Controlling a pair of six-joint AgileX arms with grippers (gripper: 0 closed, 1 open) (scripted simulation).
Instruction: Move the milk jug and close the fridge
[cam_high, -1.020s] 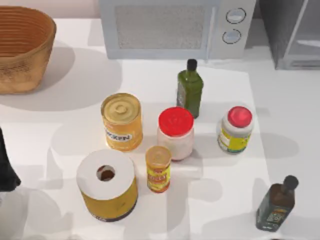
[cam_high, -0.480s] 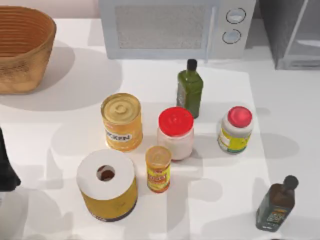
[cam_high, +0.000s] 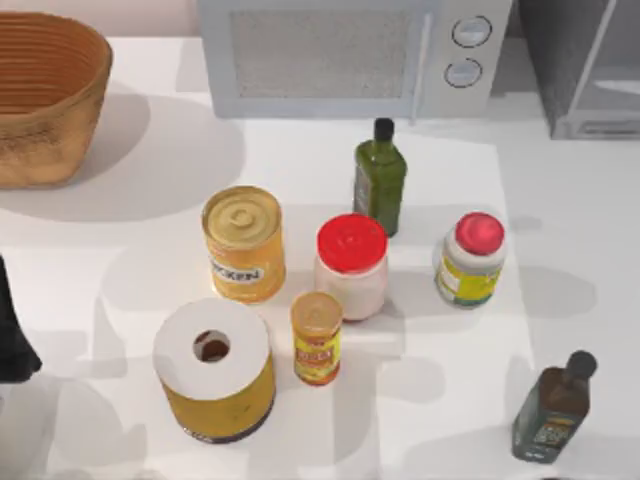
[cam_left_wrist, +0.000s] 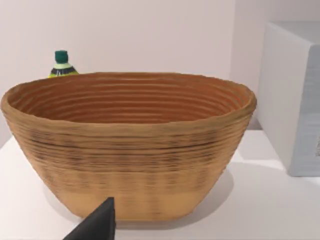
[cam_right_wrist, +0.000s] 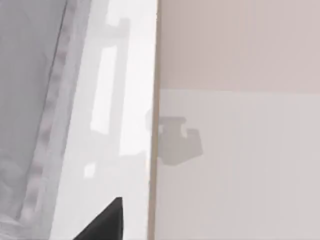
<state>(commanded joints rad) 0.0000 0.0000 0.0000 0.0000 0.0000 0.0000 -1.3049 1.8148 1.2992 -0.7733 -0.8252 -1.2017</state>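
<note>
Fridge (cam_high: 585, 70) at the surface's far right, door seemingly ajar; it should swing stiffly, best pushed at the panel's free edge. Either pincer's opening I cannot tell.

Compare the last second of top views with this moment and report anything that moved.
Nothing visibly changed. The cans, jars and bottles stand where they were, the fridge at the table's far right corner looks the same, and the left arm sits at the table's left edge as before.
</note>
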